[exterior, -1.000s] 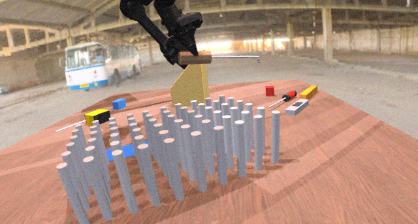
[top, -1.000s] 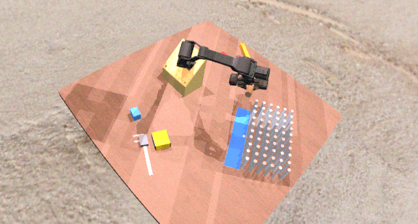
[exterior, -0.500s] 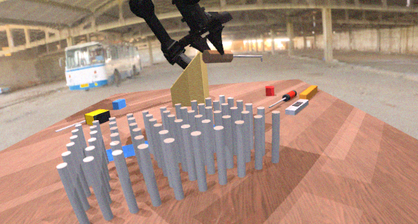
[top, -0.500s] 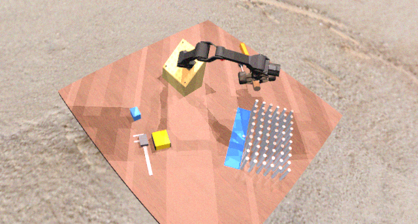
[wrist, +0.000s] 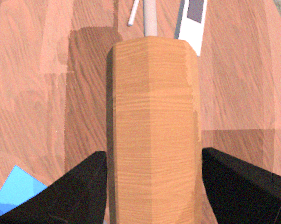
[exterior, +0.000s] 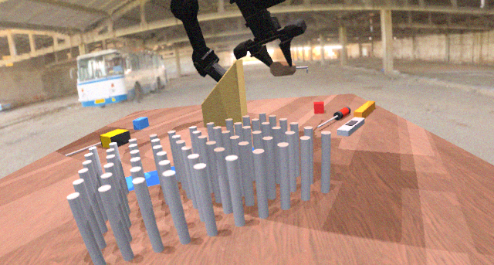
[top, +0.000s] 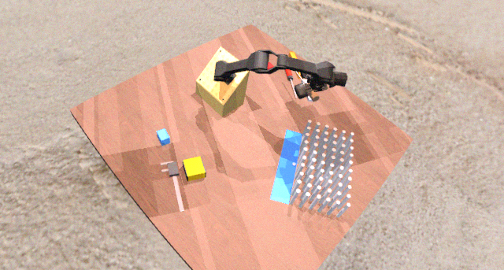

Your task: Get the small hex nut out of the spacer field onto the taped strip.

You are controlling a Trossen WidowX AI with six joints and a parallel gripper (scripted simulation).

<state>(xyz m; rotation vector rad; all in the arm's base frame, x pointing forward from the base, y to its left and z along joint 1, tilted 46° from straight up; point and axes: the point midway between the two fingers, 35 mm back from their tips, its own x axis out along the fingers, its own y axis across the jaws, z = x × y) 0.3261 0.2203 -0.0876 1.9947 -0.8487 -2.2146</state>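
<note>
My gripper (top: 309, 93) (exterior: 281, 65) (wrist: 153, 160) is shut on the wooden handle (exterior: 282, 69) (wrist: 153, 95) of a tool, high above the table behind the spacers. The tool's thin metal shaft (wrist: 150, 17) points away from the fingers; its small bent tip (exterior: 307, 69) shows in the exterior view. The grey spacers (top: 322, 170) (exterior: 261, 188) stand upright in rows. The blue taped strip (top: 283, 175) (exterior: 151, 178) (wrist: 15, 187) lies along their front side. A small pale spot (top: 294, 164) shows on the strip near the spacers; I cannot tell whether it is the nut. No nut is clearly visible elsewhere.
A red-handled screwdriver (top: 289, 73) (exterior: 342, 113), a grey-white block (exterior: 350, 127) (wrist: 192, 30), an orange bar (exterior: 364, 109) and a red cube (exterior: 319, 107) lie near the gripper's side. A wooden wedge (top: 224, 105), blue block (top: 163, 137), yellow block (top: 194, 168) and pronged tool (top: 178, 193) are farther off.
</note>
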